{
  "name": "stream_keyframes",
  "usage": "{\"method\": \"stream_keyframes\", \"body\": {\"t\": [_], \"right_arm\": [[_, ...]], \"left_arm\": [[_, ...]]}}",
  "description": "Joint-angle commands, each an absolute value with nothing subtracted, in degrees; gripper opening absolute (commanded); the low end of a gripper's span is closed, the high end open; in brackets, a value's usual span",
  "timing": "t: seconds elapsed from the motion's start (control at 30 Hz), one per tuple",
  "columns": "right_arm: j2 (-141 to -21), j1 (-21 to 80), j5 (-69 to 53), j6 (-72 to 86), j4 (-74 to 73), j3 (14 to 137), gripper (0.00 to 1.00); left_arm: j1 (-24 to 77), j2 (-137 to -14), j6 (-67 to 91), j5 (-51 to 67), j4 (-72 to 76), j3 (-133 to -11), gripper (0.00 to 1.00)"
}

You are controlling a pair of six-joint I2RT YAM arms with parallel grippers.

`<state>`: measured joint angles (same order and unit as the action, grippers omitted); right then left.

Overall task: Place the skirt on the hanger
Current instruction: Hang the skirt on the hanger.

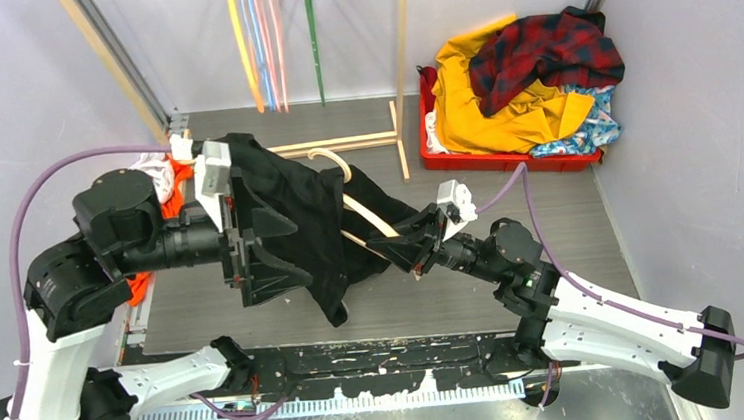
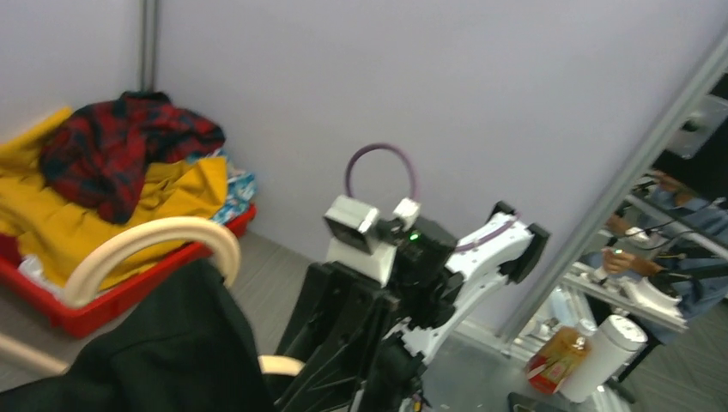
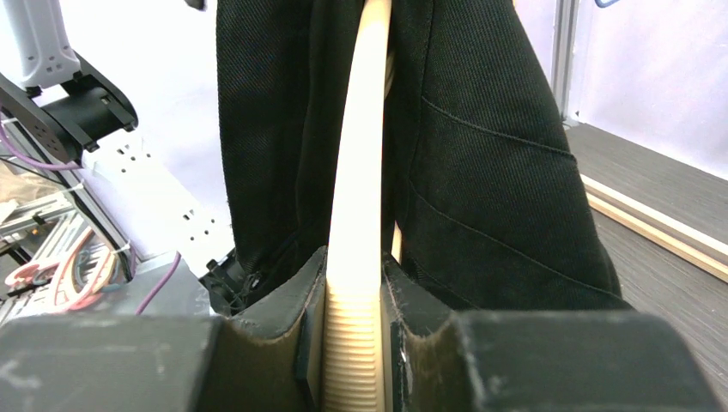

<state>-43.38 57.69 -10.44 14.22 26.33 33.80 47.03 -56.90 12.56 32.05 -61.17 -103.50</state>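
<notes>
The right gripper pinches the ridged end of the cream curved hanger. A big black cloth hangs over that hanger. The left gripper has its fingers spread wide beside the black cloth. The thin blue flowery cloth lies in the red plastic bin, partly under a yellow garment, well apart from the hanger.

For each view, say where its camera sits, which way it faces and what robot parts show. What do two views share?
Top external: above, behind the robot, looking down on the table; left arm and right arm show.
Left wrist: on the left arm, facing the right gripper and red bin.
Right wrist: looks along its fingers, clamped on the hanger.
All three share the hanger.
</notes>
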Motion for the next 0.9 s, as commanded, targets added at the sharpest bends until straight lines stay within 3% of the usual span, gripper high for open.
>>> {"method": "stream_keyframes", "body": {"t": [0.0, 0.5, 0.87], "right_arm": [[-40.96, 57.75, -10.02, 12.69, 32.38, 35.20, 0.02], [-40.36, 57.77, -16.55, 15.14, 28.49, 36.73, 0.02], [-40.91, 57.75, -21.19, 17.05, 29.78, 37.82, 0.02]], "left_arm": [[47.13, -54.84, 9.25, 23.27, -61.09, -102.62, 0.99], [47.19, -60.15, -6.01, 14.49, -54.48, -106.64, 1.00], [47.14, -65.22, -14.81, 18.31, -61.41, -109.42, 0.99]]}}
